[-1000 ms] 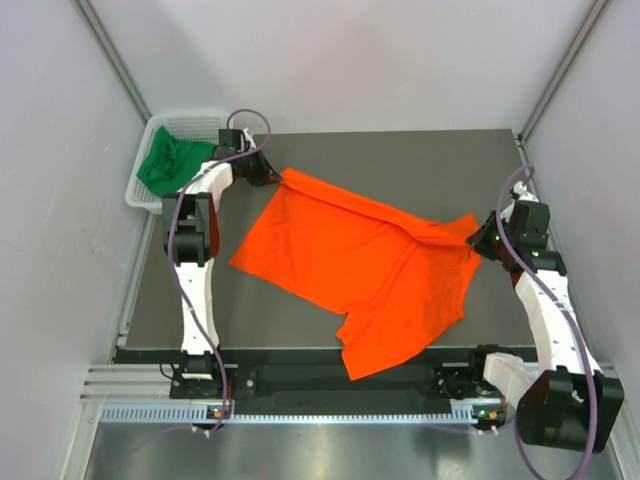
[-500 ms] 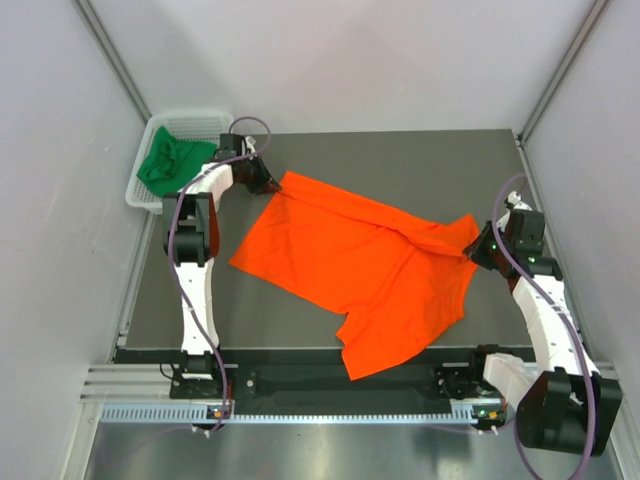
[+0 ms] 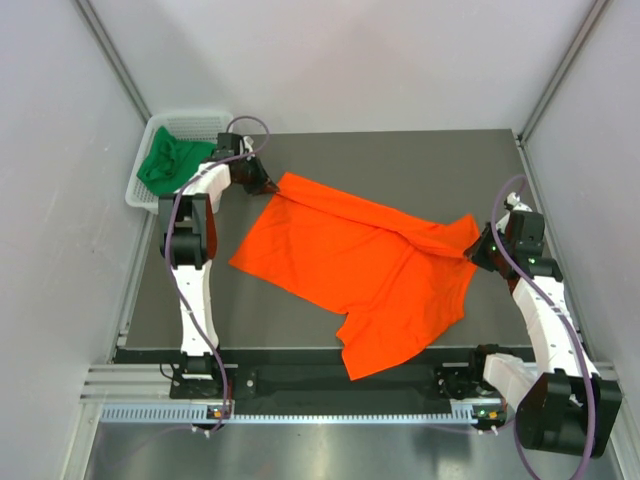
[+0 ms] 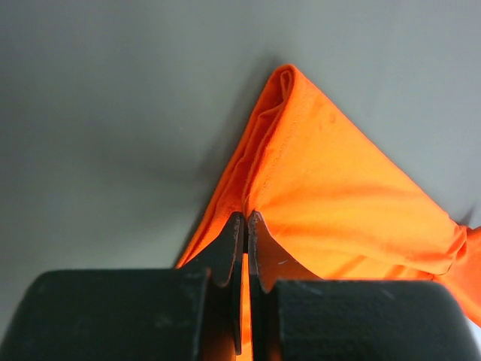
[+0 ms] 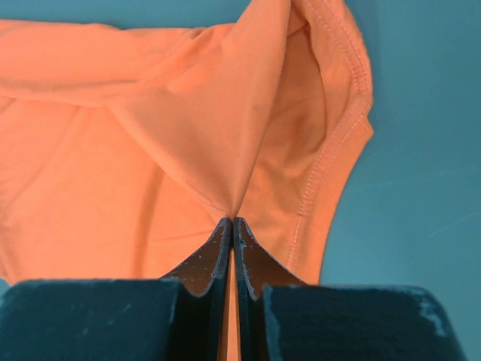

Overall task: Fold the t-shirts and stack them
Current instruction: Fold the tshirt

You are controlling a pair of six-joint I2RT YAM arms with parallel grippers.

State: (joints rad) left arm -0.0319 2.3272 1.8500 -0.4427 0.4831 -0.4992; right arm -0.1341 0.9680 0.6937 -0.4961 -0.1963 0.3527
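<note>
The bright orange t-shirt (image 3: 360,265) lies spread and rumpled across the dark table, stretched between both arms. My left gripper (image 3: 272,185) is shut on its far-left corner; the left wrist view shows orange cloth (image 4: 331,188) pinched between the closed jaws at the left gripper (image 4: 246,218). My right gripper (image 3: 478,245) is shut on the shirt's right edge near a sleeve; in the right wrist view a fold of the orange t-shirt (image 5: 188,135) is pulled into the right gripper (image 5: 232,222). The dark green t-shirt (image 3: 170,162) sits bunched in the basket.
A white mesh basket (image 3: 204,122) stands at the table's far-left corner, beside the left arm. White walls close in on both sides. The table's front edge (image 3: 300,352) runs under the shirt's lowest flap.
The left gripper has drawn its corner of the orange shirt slightly toward the front. The right gripper moved a little down and toward the front, pulling the cloth tauter.
</note>
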